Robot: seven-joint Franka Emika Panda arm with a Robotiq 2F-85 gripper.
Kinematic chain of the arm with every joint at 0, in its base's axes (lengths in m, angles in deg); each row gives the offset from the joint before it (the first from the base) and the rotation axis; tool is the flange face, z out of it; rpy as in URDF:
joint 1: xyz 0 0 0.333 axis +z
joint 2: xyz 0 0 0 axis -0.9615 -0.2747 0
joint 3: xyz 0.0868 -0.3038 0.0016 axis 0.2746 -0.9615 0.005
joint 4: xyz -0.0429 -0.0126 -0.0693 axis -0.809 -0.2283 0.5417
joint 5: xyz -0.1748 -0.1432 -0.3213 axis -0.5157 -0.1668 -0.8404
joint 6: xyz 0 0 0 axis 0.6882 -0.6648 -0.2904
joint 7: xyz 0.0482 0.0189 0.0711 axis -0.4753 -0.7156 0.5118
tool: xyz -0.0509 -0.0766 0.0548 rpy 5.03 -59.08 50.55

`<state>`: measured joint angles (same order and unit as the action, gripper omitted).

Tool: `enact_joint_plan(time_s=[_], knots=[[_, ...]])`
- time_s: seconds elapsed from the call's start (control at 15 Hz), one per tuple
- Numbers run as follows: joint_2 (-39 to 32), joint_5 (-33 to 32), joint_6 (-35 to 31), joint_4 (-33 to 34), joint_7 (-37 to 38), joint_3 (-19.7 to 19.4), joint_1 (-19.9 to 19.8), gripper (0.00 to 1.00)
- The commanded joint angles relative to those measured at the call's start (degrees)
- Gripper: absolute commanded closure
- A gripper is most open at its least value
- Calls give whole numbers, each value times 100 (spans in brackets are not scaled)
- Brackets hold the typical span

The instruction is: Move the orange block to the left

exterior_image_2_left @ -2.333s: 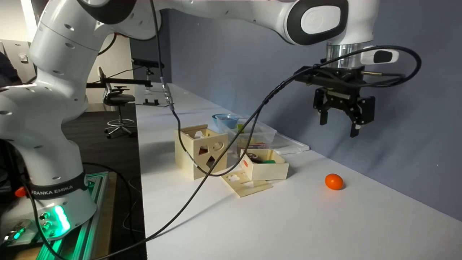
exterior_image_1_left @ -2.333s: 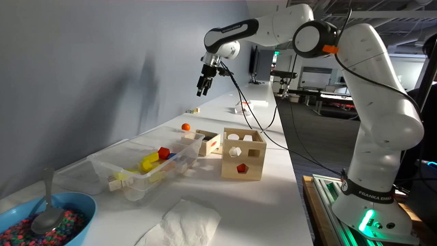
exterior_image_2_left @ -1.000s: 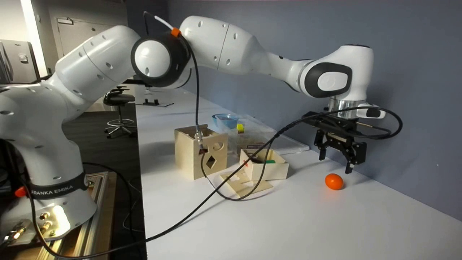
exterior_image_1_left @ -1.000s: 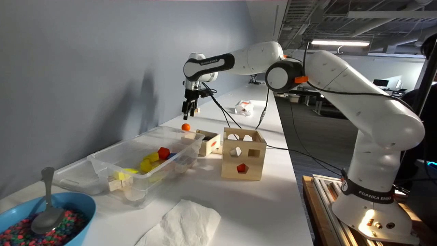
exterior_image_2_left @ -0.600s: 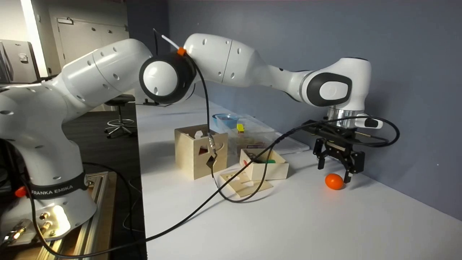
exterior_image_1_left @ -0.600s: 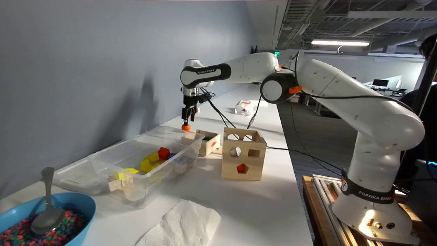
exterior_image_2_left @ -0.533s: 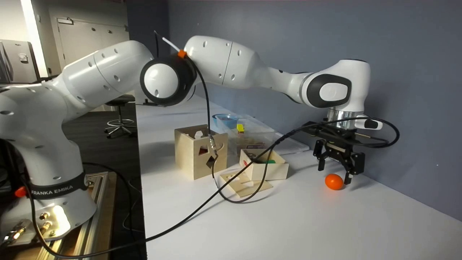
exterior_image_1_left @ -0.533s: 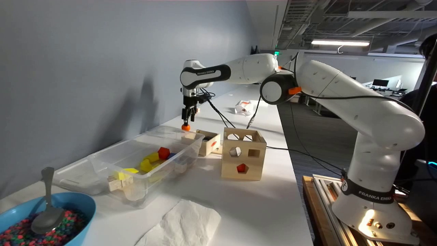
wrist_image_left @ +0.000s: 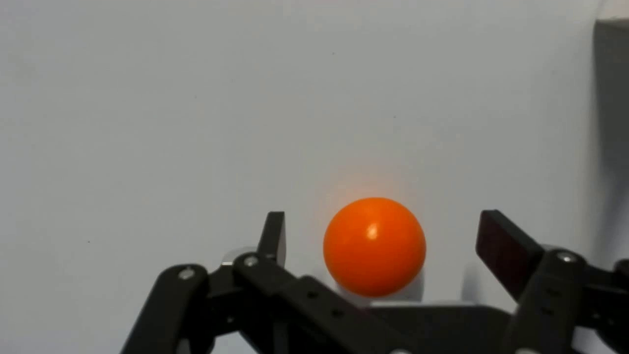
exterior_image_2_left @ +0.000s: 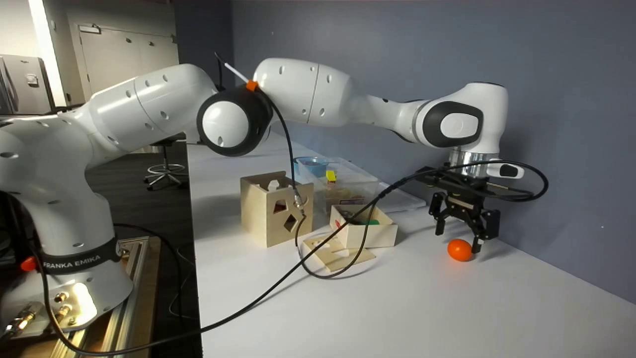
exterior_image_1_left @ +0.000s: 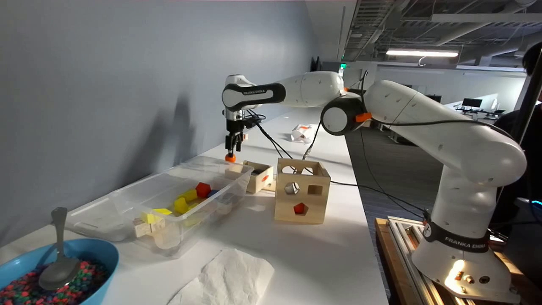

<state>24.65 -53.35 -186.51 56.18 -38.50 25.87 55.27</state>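
Note:
The orange thing is a smooth round ball, not a block. It rests on the white table near the wall and shows in both exterior views [exterior_image_1_left: 230, 159] [exterior_image_2_left: 459, 250] and in the wrist view [wrist_image_left: 374, 247]. My gripper [exterior_image_2_left: 458, 239] is open, points down and sits low over the ball. In the wrist view, the ball lies between the two spread fingers [wrist_image_left: 385, 233], closer to the left finger, with a gap on each side. In an exterior view, one fingertip of the gripper [exterior_image_1_left: 234, 150] covers the top of the ball.
A small open wooden box [exterior_image_2_left: 370, 236] and a flat wooden lid [exterior_image_2_left: 355, 259] lie near the ball. A wooden shape-sorter cube [exterior_image_1_left: 301, 199], a clear bin [exterior_image_1_left: 203, 218] with coloured blocks, and a blue bowl [exterior_image_1_left: 111, 258] stand further along. The wall [exterior_image_2_left: 571, 164] is close behind. A cable [exterior_image_2_left: 268, 271] hangs over the table.
My arm has come down from high above the table, so that the open gripper is now low at the ball. Over the last half second it has moved only slightly. The ball has not moved.

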Motion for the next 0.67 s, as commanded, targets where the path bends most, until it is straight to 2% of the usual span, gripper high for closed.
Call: enact_joint_plan(time_s=[0.0, 0.27, 0.6], knots=[[-63, -3, -247, 48, 111, -29, 9, 0], [-175, 29, -752, 74, 239, -10, 2, 0], [-240, 39, -822, 20, 256, 14, 18, 0]])
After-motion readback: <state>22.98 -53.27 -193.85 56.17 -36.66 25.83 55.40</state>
